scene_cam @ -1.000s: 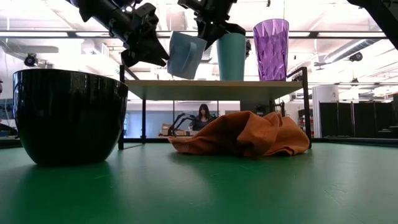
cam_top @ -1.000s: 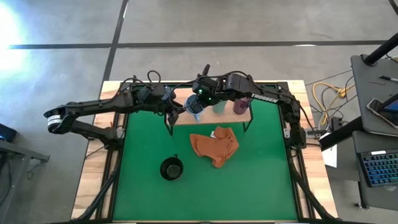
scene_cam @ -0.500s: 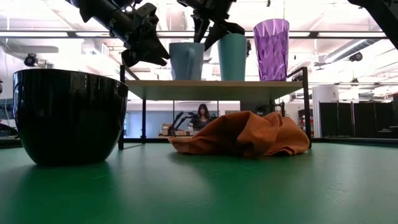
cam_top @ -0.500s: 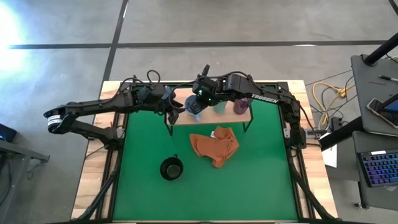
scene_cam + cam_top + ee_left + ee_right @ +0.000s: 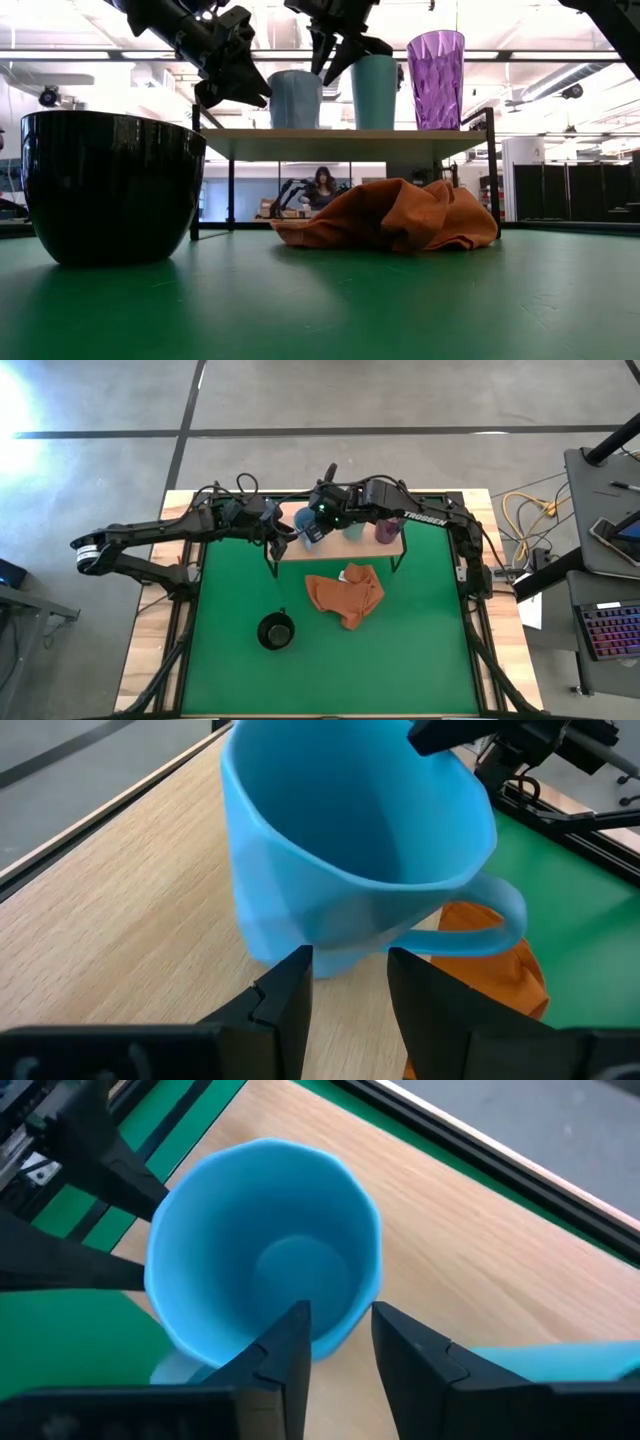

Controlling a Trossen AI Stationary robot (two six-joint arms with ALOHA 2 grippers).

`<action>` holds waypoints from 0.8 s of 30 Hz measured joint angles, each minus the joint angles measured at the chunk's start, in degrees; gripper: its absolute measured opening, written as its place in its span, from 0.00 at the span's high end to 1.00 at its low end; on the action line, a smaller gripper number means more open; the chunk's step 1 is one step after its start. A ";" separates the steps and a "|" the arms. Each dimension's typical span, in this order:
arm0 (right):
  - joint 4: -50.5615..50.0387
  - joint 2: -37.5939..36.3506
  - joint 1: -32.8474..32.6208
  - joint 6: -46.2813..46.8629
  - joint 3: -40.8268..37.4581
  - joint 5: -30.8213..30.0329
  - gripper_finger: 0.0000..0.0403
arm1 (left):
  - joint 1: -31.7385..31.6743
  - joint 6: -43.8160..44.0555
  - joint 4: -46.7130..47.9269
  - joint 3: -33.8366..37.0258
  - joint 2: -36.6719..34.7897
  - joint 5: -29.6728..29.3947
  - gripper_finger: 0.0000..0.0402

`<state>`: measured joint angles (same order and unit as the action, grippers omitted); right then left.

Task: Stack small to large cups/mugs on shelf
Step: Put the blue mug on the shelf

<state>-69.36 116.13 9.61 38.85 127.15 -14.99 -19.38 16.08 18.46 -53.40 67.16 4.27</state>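
The light blue mug (image 5: 296, 98) (image 5: 310, 530) stands upright on its base at the left end of the wooden shelf (image 5: 340, 143), beside the teal cup (image 5: 372, 92) and the purple cup (image 5: 436, 80). My right gripper (image 5: 340, 1320) (image 5: 325, 72) is open above the mug, one finger over its hollow (image 5: 265, 1250) and one outside the rim. My left gripper (image 5: 350, 960) (image 5: 262, 98) is open at shelf height, close to the mug's left side near its base (image 5: 300, 935). The black mug (image 5: 275, 631) (image 5: 112, 185) stands on the green mat. My right gripper has its fingers (image 5: 292, 1330) on either side of the light blue mug's wall at the rim (image 5: 345, 1315), coming from above; whether they touch it I cannot tell. My left gripper's fingertips (image 5: 290, 980) are next to the mug's lower wall; whether they touch it I cannot tell.
An orange cloth (image 5: 345, 594) (image 5: 390, 228) lies crumpled on the green mat (image 5: 420, 640) just in front of the shelf. Both arms crowd the shelf's left end. A person sits in the room far behind the table (image 5: 326, 185).
The light blue mug has gone from tilted in my right gripper's hold to upright on the shelf, then turned a little so that its handle no longer shows in the low view. My right gripper has opened and let it go.
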 joint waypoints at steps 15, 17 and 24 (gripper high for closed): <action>2.34 -0.91 -3.19 -6.36 4.69 -11.56 0.77 | -0.02 -1.12 0.04 0.03 0.00 -0.51 0.71; 2.39 -0.93 -4.31 -7.86 6.17 -14.55 0.77 | -0.04 -2.06 0.04 0.03 0.00 -1.67 0.71; 2.28 -1.56 -5.35 -8.97 7.74 -16.67 0.76 | -0.64 -4.87 0.60 0.16 0.72 -3.75 0.71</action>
<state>-67.08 114.57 4.25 29.89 134.89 -31.66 -20.02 11.20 19.05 -53.23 67.88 0.52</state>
